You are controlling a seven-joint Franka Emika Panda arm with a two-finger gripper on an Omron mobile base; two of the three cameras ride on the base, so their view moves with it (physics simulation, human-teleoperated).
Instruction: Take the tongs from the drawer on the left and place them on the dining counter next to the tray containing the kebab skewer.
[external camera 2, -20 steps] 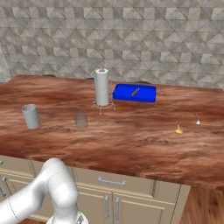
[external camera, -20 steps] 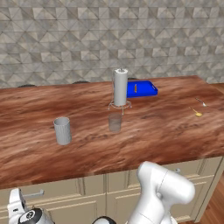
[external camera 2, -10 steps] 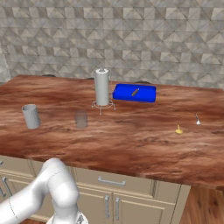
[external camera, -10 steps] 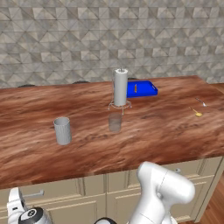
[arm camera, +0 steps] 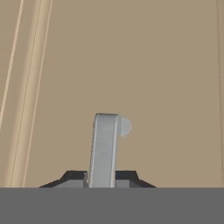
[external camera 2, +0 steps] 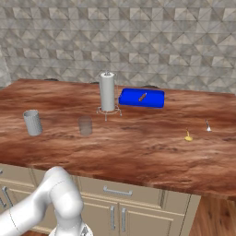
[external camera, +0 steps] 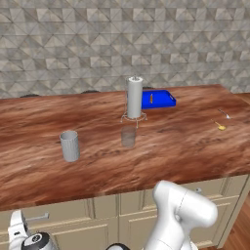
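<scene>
In the hand view my gripper (arm camera: 101, 178) is shut on the drawer's thin silver bar handle (arm camera: 105, 144), which rises between the two dark fingertips (arm camera: 74, 177). The flat beige drawer front (arm camera: 166, 87) lies right behind it. The tongs are hidden. On the reddish-brown dining counter (external camera: 171, 141) (external camera 2: 138, 143), the blue tray (external camera: 166, 101) (external camera 2: 131, 99) sits at the back with the orange-brown kebab skewer (external camera: 151, 98) (external camera 2: 142, 97) lying in it.
A paper towel roll (external camera: 135, 97) (external camera 2: 107, 91) stands beside the tray. Nearer are a clear glass (external camera: 128, 136) (external camera 2: 85, 125) and a grey cup (external camera: 70, 145) (external camera 2: 32, 122). A small yellow item (external camera: 220, 126) (external camera 2: 188, 136) and a tiny silver utensil (external camera: 224, 114) (external camera 2: 208, 126) lie to the right.
The jaws have closed onto the handle over the last second. Nothing on the counter has moved.
</scene>
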